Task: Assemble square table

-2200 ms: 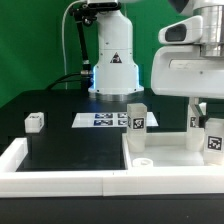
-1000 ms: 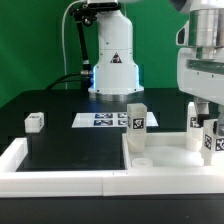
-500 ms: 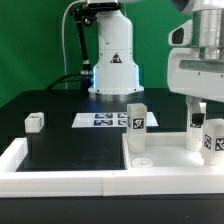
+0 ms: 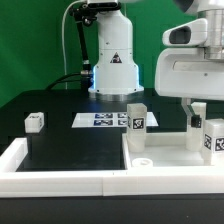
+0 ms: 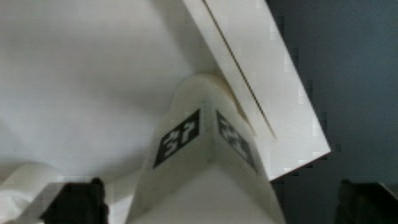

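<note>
tabletop: white square slab [image 4: 175, 160] lay at the exterior view's right, tucked into the corner of the white border rail [image 4: 60, 180], probably so it stayed put while legs went in
standing legs: three tagged legs stood upright on the slab, one near its back left corner [image 4: 136, 117], two at the far right [image 4: 205, 133]; looked seated in their holes, can't confirm
front hole: round socket [image 4: 142, 159] near the slab's front left looked unfilled
loose leg: small block [image 4: 36, 122] lay on the black table [image 4: 70, 150], well apart from the slab
marker board: flat [image 4: 100, 120], behind the slab
gripper: [image 4: 197, 108] jaws spread wide, holding nothing
arm pose: wrist pointed straight down, hovered just above the right-hand legs; wrist view showed a tagged leg [image 5: 196, 140] right below, dark fingertips [image 5: 80, 200] either side, not touching
</note>
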You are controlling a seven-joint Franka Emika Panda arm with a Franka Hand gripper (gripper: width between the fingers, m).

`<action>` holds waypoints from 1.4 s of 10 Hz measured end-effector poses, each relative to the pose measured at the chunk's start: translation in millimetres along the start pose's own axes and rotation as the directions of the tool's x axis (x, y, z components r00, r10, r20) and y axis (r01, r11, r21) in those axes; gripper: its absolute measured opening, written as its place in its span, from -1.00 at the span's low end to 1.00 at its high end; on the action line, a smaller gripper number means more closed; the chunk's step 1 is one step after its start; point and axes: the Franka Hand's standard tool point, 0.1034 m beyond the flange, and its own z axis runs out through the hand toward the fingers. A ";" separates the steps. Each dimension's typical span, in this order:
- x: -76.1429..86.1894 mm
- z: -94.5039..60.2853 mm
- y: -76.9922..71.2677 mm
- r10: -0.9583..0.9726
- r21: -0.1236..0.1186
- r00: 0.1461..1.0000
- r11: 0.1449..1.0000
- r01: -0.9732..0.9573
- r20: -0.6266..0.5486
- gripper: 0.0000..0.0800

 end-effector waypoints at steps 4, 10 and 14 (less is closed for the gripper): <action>1.5 0.0 1.5 -0.335 -0.009 0.942 0.942 0.334 -0.004 0.62; 2.6 0.4 3.3 -0.410 -0.022 0.912 0.912 0.410 -0.004 0.03; 3.3 0.2 4.2 -0.244 -0.022 0.970 0.970 0.244 -0.008 -0.27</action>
